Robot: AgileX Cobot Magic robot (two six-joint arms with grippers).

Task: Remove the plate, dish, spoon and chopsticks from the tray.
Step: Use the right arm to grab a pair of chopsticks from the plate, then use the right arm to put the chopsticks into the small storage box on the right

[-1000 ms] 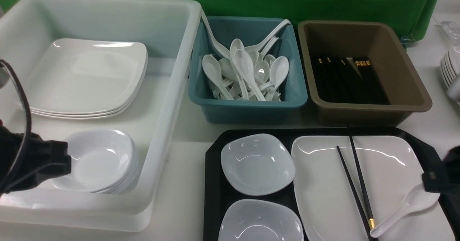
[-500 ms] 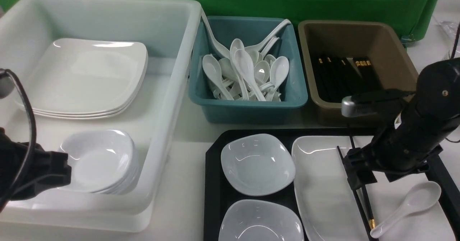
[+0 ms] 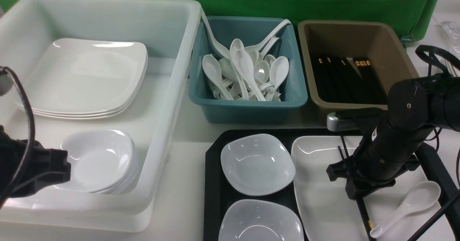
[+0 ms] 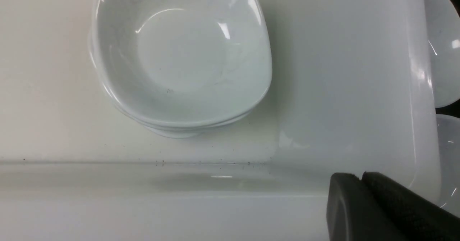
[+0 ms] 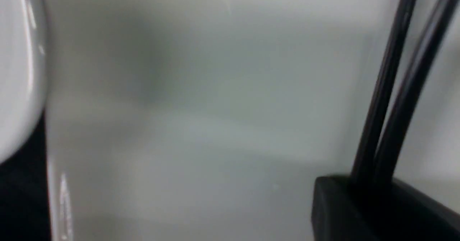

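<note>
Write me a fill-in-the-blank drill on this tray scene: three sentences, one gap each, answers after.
1. The right gripper is down at the ___ lying across the plate.
2. Beside the plate, the tray carries ___ small dishes.
3. The teal bin beyond the tray is full of white ___.

Missing words: chopsticks; two; spoons.

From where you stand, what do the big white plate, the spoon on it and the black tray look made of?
Plate: glossy white, sharp light streaks; melamine or glazed ceramic, can't tell which. Spoon: same glossy white look. Tray: matte black, likely plastic, with a moulded raised rim.
</note>
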